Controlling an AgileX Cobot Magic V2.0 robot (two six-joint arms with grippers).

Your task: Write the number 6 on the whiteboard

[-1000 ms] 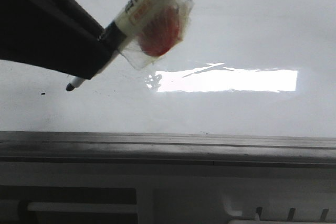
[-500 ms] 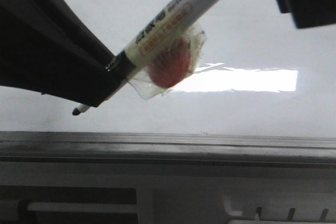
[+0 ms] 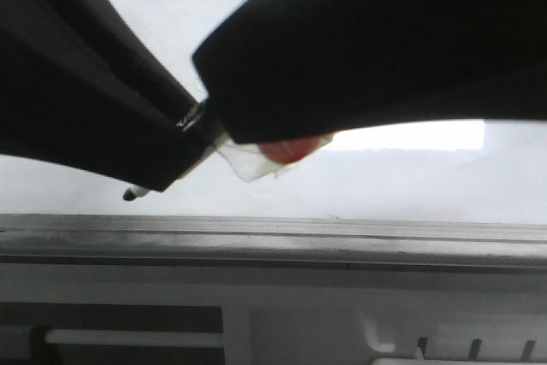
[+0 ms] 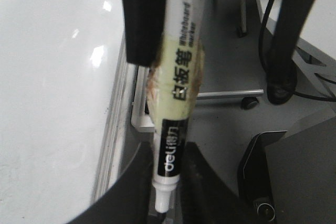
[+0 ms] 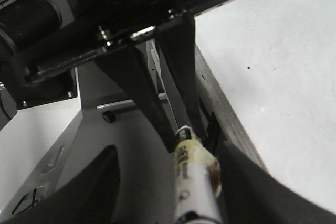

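The whiteboard (image 3: 410, 177) is glossy white with a bright glare and a grey frame edge (image 3: 273, 232) at the front. No number 6 stroke shows on it. My left gripper (image 3: 175, 147) is shut on a white marker (image 4: 176, 93) near its black tip (image 3: 130, 195), which is held well above the board. The marker has yellowish tape and a red patch (image 3: 286, 151). My right gripper (image 5: 170, 156) is open, its jaws wide around the marker's barrel. In the front view it (image 3: 342, 49) covers the barrel.
A tiny black speck (image 5: 248, 67) lies on the board. Beyond the board's frame in the left wrist view there are a grey floor, metal legs (image 4: 226, 94) and black cables (image 4: 278, 51). The left gripper's fingers (image 5: 176, 72) fill the upper right wrist view.
My left gripper and the marker have moved lower, towards the front frame. My right gripper has come in from the upper right and now straddles the marker's barrel.
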